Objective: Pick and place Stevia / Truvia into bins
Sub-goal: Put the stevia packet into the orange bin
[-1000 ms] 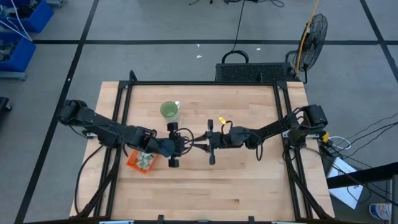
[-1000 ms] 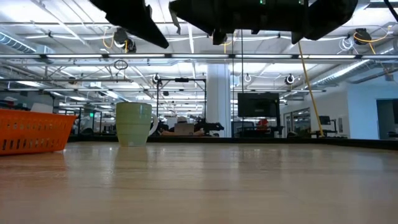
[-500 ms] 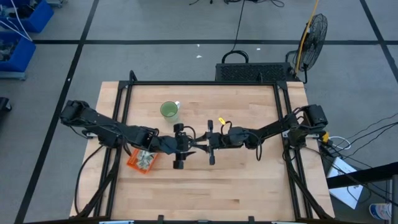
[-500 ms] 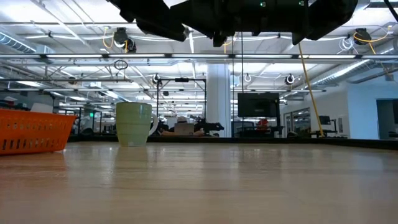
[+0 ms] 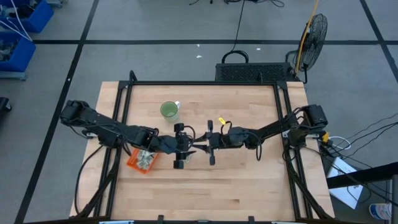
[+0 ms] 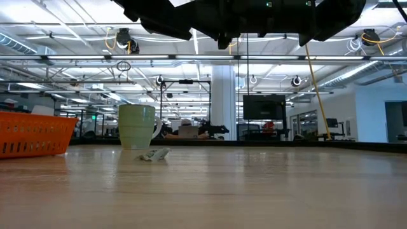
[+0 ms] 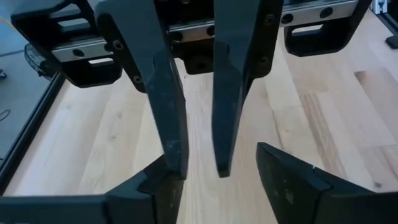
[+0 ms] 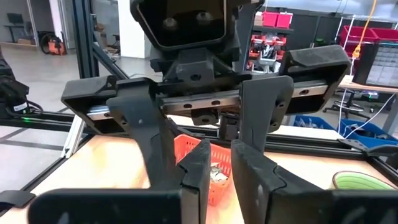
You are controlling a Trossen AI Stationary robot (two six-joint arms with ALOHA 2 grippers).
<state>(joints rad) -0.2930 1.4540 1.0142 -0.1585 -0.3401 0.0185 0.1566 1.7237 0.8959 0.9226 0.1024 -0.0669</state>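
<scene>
text: none legible | labels: none | brands: none | numbers: none

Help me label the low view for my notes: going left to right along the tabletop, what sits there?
Orange bin → green cup → small packet lying on the wood just in front of the cup. The rest of the table to the right holds nothing that shows here.

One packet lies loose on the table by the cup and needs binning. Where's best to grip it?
Probably from straight above, pinching across the packet's slightly humped middle. It lies low on the table, so a sideways approach would find little edge to catch.
</scene>
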